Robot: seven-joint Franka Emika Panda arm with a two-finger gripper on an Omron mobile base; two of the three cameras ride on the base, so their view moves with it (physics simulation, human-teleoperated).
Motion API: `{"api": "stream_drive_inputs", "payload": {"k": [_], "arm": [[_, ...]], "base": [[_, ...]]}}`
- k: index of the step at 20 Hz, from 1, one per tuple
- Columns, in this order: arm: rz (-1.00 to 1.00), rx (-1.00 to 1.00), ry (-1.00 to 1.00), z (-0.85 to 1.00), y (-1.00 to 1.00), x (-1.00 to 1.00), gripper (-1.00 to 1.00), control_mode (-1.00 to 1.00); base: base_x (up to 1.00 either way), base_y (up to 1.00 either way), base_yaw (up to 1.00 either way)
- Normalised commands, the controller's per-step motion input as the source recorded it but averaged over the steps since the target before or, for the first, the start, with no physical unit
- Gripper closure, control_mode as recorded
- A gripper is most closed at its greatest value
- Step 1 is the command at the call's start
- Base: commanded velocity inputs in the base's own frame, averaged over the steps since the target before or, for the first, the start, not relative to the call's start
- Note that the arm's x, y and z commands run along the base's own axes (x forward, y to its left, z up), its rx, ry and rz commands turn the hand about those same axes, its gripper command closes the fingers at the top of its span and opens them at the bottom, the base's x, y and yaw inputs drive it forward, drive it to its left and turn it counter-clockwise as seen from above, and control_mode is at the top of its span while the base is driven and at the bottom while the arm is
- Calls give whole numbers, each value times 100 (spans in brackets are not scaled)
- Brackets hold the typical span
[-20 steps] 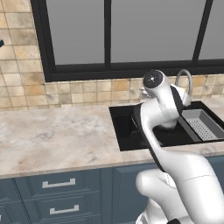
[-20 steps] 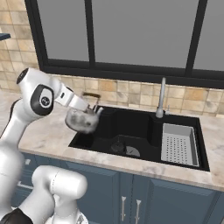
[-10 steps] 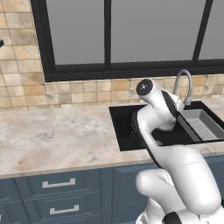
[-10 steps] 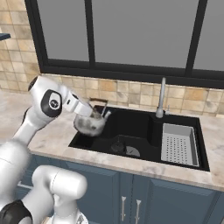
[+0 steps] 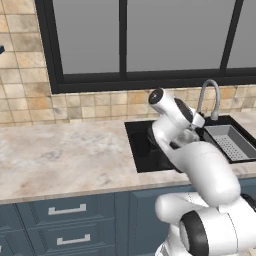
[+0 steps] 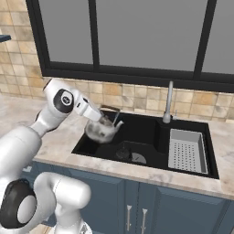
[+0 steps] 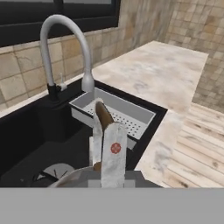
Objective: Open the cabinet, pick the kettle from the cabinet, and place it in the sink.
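Silver kettle (image 6: 101, 130) hangs from the hand (image 6: 106, 119) over the left end of the black sink (image 6: 151, 137), carried by its arched brown-topped handle. Hand is clamped narrow on that handle; in the hand view the brown grip (image 7: 104, 114) runs up between the fingers (image 7: 113, 151), kettle body just under them at the bottom edge.

Risks from here, as I judge them:
- Kettle is not down yet, seems clear of the basin floor. Letting go from here means a drop; it could tip onto its side or land on the drain (image 6: 130, 156) and rock.
- Grip is only on the thin handle, so the body can swing under the hand. A fast descent or a sideways move could knock it on the left rim of the basin, which sits near the kettle's left side in the right base view.
- Spout points toward the faucet (image 6: 168, 101) side; plenty of gap there, low risk. Grey perforated tray (image 6: 185, 150) is well apart at the right end, also low risk.
- Left base view: arm hides most of the kettle, so height above the floor can't be checked from that side.

Where the kettle sits relative to the hand: directly below and touching, handle between the fingers, body hanging toward the sink interior, left half of basin, near the tabletop (image 5: 65, 160) edge. Cabinet not considered here.
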Motion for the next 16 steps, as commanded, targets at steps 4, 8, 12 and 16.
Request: {"api": "stream_drive_inputs", "payload": {"k": [4,8,12,16], "arm": [[-5,0,3,-26,-23,27,100,-100],[0,0,0,-31,-27,21,100,-100],[0,0,-2,-32,-23,21,100,-100],[0,0,-7,-35,-21,17,100,-100]], "base": [[0,0,0],[0,0,0],[0,0,0],[0,0,0]]}}
